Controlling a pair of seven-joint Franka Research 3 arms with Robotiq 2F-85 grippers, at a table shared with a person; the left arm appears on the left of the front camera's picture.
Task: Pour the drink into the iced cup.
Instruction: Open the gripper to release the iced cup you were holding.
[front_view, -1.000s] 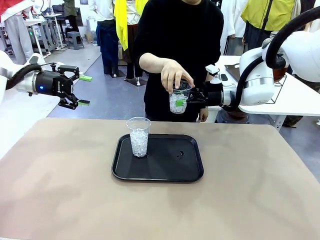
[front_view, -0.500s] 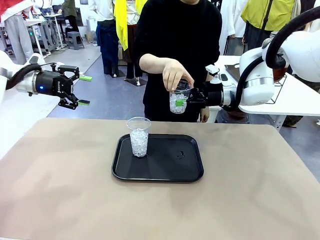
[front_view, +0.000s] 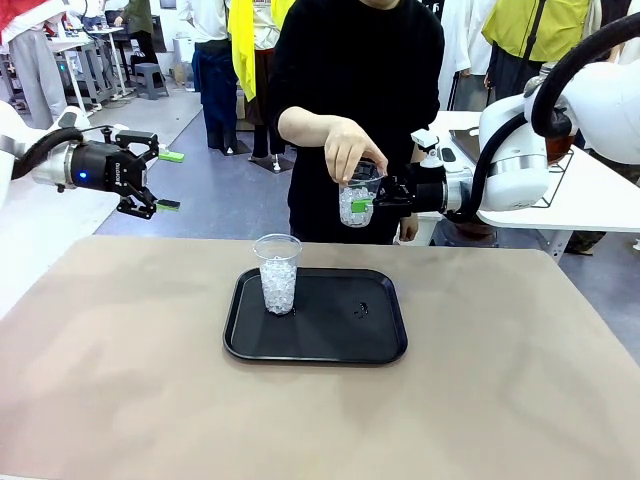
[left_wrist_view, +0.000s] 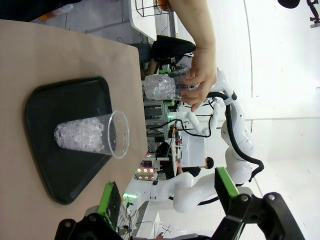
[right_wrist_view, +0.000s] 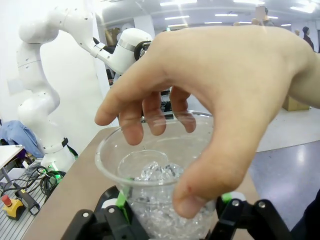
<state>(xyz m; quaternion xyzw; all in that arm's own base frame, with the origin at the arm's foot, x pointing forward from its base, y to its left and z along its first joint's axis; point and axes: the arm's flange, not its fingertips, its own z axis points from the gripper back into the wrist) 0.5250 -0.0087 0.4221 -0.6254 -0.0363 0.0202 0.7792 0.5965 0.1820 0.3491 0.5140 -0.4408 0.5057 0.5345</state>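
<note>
From the front, the right end effector (front_view: 358, 201) is clamped on a clear plastic cup packed with ice (front_view: 347, 209), beyond the tan bench (front_view: 500, 380). A person's hand (front_view: 350, 150) pinches its rim, seemingly steadying a handover. A second clear iced cup (front_view: 278, 275) waits upright on the black rectangular tray (front_view: 330, 345). The left end effector (front_view: 170, 180) hangs aside, its lettering unreadable.

Left wrist view: its green pads (left_wrist_view: 111, 202) stand apart.

Right wrist view: pads flank the cup (right_wrist_view: 155, 200).

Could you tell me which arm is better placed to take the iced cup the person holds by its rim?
Right, probably: the right gripper is closed on that iced cup under the person's hand; the left gripper hangs open, aside.
</note>
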